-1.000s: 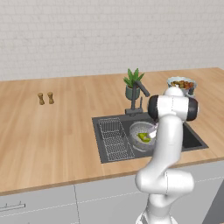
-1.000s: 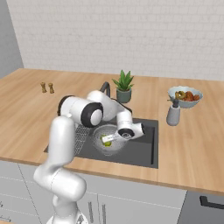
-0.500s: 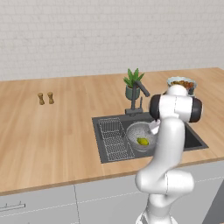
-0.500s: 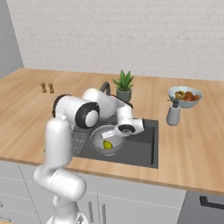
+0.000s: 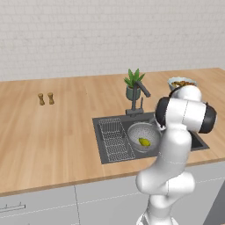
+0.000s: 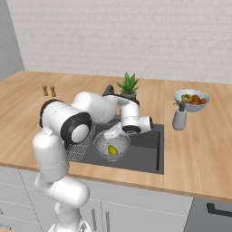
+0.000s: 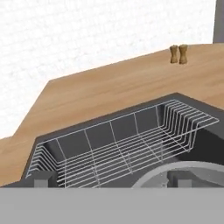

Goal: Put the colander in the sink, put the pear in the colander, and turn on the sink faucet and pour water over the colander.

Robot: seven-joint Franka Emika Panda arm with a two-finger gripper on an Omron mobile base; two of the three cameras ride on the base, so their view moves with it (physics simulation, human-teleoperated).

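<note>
The silvery mesh colander [image 5: 141,133] [image 6: 110,144] sits in the dark sink [image 5: 106,154] [image 6: 146,153], just right of the wire rack [image 7: 122,144]. Inside it lies the yellow-green pear [image 5: 143,142] [image 6: 112,150]. My gripper [image 6: 112,133] [image 7: 111,179] hovers open just above the colander's rim [image 7: 186,168], empty, with its finger tips [image 7: 43,179] wide apart. It looks along the rack toward the counter. The dark faucet [image 5: 139,94] [image 6: 108,89] stands behind the sink, partly hidden by my arm in the right base view. No water shows.
A potted plant [image 5: 133,85] [image 6: 128,86] stands by the faucet. To the right are a bowl of mixed fruit [image 5: 181,82] [image 6: 192,99] and a grey soap dispenser [image 6: 179,118]. Two small shakers [image 5: 46,98] [image 6: 49,90] [image 7: 179,53] stand far left on the wooden counter.
The gripper has let go of the pear, which now lies in the colander. The hand has lifted up and away from the bowl.
</note>
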